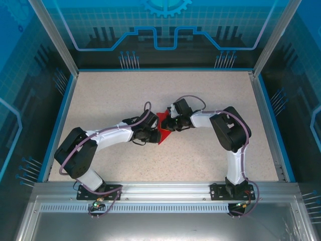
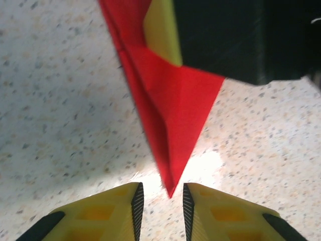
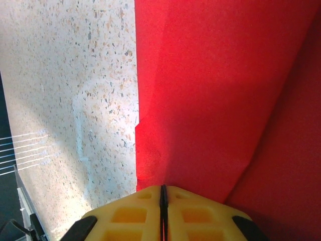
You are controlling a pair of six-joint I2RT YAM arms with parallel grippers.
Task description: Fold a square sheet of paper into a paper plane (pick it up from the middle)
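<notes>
Two arms, the left arm point(image 1: 108, 136) and the right arm point(image 1: 203, 119), meet at the middle of the speckled desk point(image 1: 210, 95). The red paper point(image 1: 163, 128) sits between them, folded to a creased, pointed shape point(image 2: 173, 108). The right jaws are pressed together on one edge of the paper point(image 3: 200, 90), and a thin red line shows between their yellow fingers point(image 3: 193, 213). The left jaws stand a narrow gap apart and hold nothing. The paper's sharp tip reaches just into that gap, touching neither finger point(image 2: 118, 213).
</notes>
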